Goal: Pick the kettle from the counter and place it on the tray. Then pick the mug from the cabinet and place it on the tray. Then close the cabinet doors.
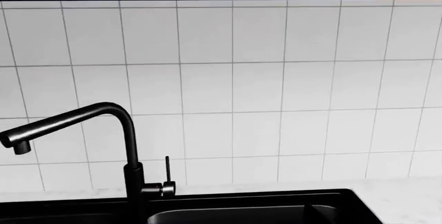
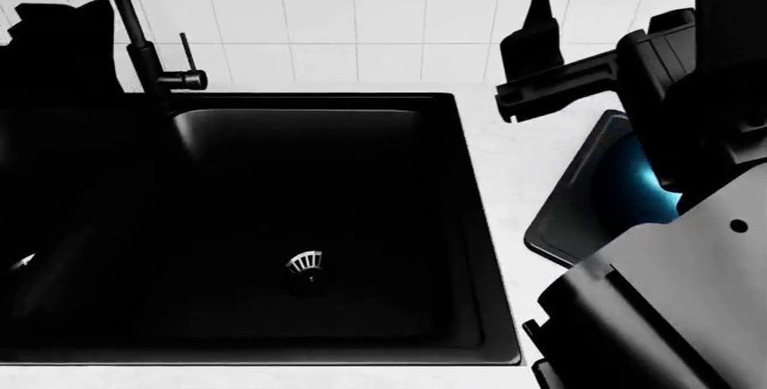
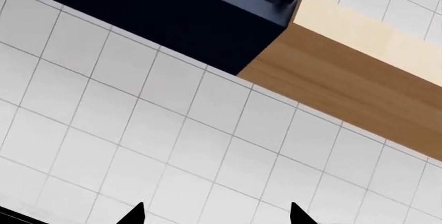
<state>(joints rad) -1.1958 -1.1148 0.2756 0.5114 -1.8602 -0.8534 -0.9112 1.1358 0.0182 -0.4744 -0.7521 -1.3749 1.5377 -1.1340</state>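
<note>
White counter (image 2: 509,169) bears the tray (image 2: 576,205), long axis running away; right fingers (image 3: 134,214) spread, empty.

Faucet (image 2: 132,39) behind sink (image 2: 300,227); tray (image 2: 576,209) right.

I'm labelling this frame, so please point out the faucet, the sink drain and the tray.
faucet (image 1: 128,146): left wrist view, on its upright black pipe.
sink drain (image 2: 307,265): head view, on the pale strainer in the basin floor.
tray (image 2: 573,214): head view, on its raised rim beside the sink.
</note>
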